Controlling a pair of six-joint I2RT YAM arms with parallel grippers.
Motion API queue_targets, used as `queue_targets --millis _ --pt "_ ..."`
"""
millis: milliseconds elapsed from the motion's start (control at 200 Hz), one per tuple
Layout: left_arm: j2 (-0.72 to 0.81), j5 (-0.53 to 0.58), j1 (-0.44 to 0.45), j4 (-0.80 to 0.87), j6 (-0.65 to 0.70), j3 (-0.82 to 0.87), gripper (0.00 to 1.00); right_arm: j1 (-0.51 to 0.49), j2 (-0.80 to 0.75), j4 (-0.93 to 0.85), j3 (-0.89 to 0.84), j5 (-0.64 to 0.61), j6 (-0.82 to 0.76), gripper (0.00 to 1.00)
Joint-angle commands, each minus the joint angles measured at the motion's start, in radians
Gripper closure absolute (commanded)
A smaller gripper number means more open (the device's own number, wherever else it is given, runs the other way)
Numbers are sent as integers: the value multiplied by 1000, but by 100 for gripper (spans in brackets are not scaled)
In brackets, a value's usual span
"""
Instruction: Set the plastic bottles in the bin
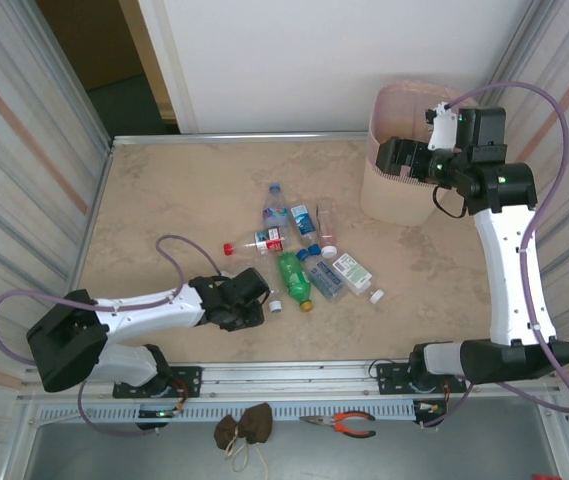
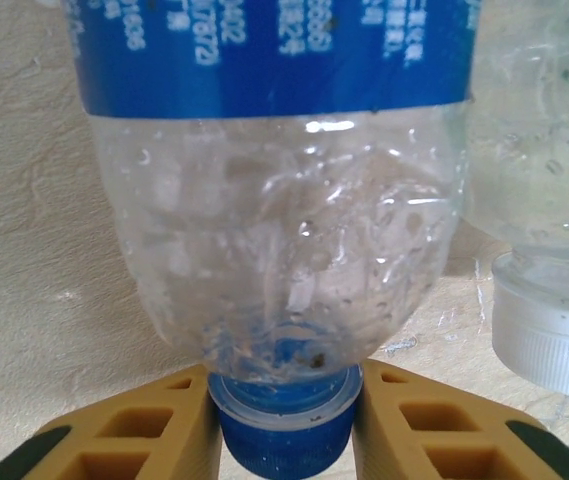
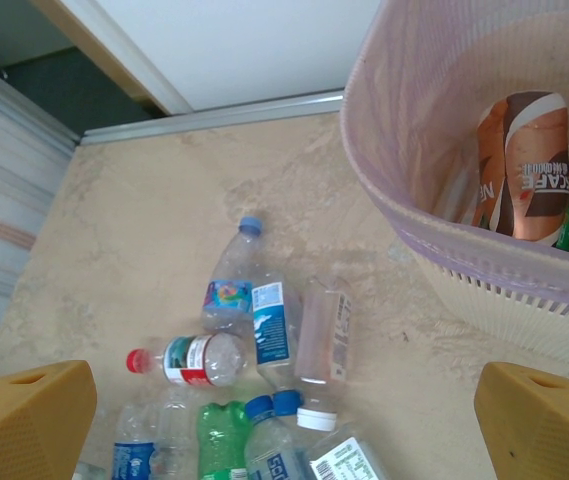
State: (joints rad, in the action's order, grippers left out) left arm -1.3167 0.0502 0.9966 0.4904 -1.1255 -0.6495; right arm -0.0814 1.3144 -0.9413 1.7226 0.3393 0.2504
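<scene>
A clear bottle with a blue label (image 2: 284, 200) lies on the table at the near left edge of the loose cluster of plastic bottles (image 1: 299, 260). The left gripper (image 2: 284, 400) is clamped on its blue cap (image 2: 284, 440). With so slim a hold, lift slowly and watch for swing on the way to the bin (image 1: 389, 195) at the far right. There the right gripper (image 1: 404, 160) hangs, fingers spread wide and empty.
</scene>
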Motion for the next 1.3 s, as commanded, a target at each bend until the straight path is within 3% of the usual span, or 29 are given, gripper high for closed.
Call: queue_targets --millis 0,406,721,1017,1298 --pt "3 28 6 30 9 8 68 -9 -32 7 17 -5 -12 4" --pt "210 98 6 158 39 9 72 -8 -73 41 -37 -2 6 5" --pt "541 130 4 -48 353 49 76 -9 -177 248 -222 160 113 6" --pt "728 33 -5 -359 704 24 76 -19 -273 547 -374 394 282 6" --pt "606 -201 -16 -477 962 -166 79 -178 -311 723 -400 460 204 4"
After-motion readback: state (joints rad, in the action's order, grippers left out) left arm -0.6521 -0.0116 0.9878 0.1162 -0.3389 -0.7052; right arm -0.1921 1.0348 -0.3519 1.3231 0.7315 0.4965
